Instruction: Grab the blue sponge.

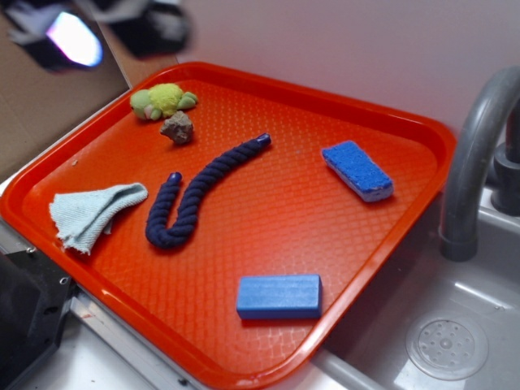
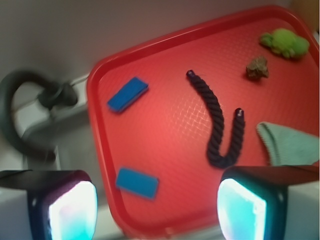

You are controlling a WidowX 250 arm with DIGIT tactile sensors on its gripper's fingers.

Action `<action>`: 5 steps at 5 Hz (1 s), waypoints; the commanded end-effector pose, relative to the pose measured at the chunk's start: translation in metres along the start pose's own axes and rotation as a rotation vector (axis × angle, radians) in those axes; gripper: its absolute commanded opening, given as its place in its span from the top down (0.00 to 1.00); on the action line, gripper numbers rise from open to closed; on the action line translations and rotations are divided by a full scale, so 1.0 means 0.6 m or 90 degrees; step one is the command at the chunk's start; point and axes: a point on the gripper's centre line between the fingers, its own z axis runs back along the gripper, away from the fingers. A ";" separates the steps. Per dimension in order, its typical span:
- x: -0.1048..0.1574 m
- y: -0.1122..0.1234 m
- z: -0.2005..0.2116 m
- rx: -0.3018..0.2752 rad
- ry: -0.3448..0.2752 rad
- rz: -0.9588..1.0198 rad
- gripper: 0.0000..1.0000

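The blue sponge (image 1: 357,171), with a rough deep-blue top and a pale bottom layer, lies flat on the right side of the red tray (image 1: 268,236), near the faucet. In the wrist view the blue sponge (image 2: 128,93) lies at the tray's upper left. My gripper (image 1: 106,32) is a blurred shape high at the top left, above the tray's far corner and far from the sponge. In the wrist view my gripper (image 2: 157,210) is open wide, with nothing between its glowing pads (image 2: 72,212).
A smooth lighter blue block (image 1: 279,296) lies near the tray's front edge. A dark blue rope (image 1: 191,195), a pale cloth (image 1: 93,213), a rock (image 1: 177,127) and a green plush toy (image 1: 162,101) also lie on the tray. A grey faucet (image 1: 475,154) and sink are at the right.
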 end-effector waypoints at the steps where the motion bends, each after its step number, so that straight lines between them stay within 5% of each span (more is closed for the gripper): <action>1: 0.069 -0.083 -0.073 -0.007 -0.081 0.128 0.00; 4: 0.112 -0.129 -0.220 0.086 -0.004 0.226 0.00; 5: 0.123 -0.113 -0.249 0.107 0.000 0.244 0.00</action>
